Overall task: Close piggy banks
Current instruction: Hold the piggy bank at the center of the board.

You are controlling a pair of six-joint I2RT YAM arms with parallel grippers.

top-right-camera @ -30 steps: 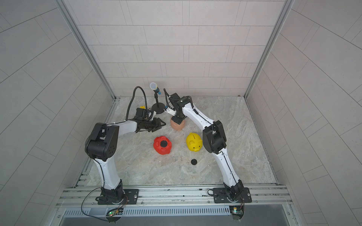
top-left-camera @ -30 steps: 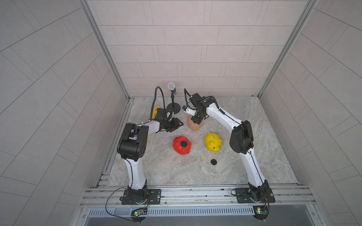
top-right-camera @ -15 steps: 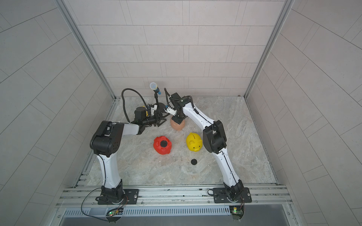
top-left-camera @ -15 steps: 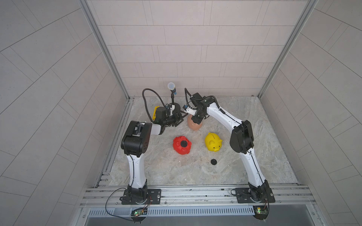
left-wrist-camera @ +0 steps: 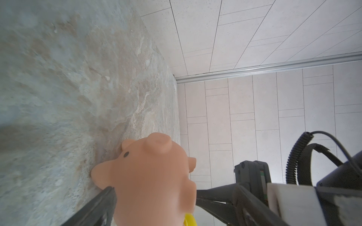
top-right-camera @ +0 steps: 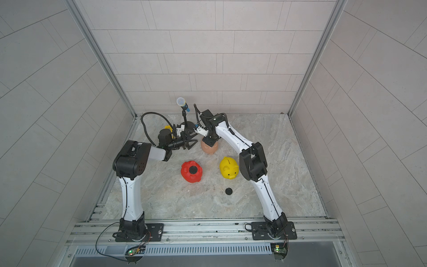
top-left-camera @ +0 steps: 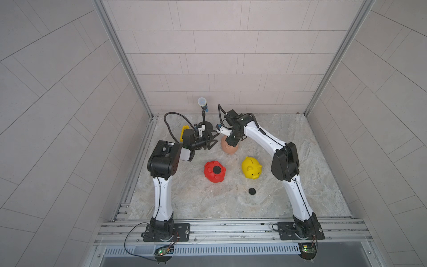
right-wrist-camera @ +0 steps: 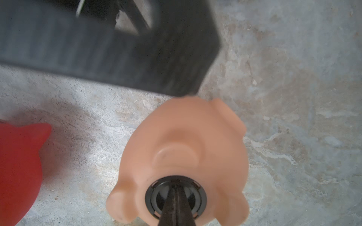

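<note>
Three piggy banks (top-left-camera: 209, 175) (top-left-camera: 250, 170) (top-left-camera: 228, 149), three plugs (top-left-camera: 216, 170) (top-left-camera: 252, 191) (right-wrist-camera: 150, 195), one microphone (top-left-camera: 202, 101).

Left claw (top-left-camera: 214, 139) spread, right claw (right-wrist-camera: 175, 190) closed.

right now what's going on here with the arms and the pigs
The right gripper, shut, has its tips on a black round plug in the belly hole of the peach-pink plastic piggy bank, which lies belly up. The left gripper is open, its fingers just short of that pig. The red plastic piggy bank lies belly up with a black plug in. The yellow plastic piggy bank stands upright, a loose black plug on the tabletop near it.
</note>
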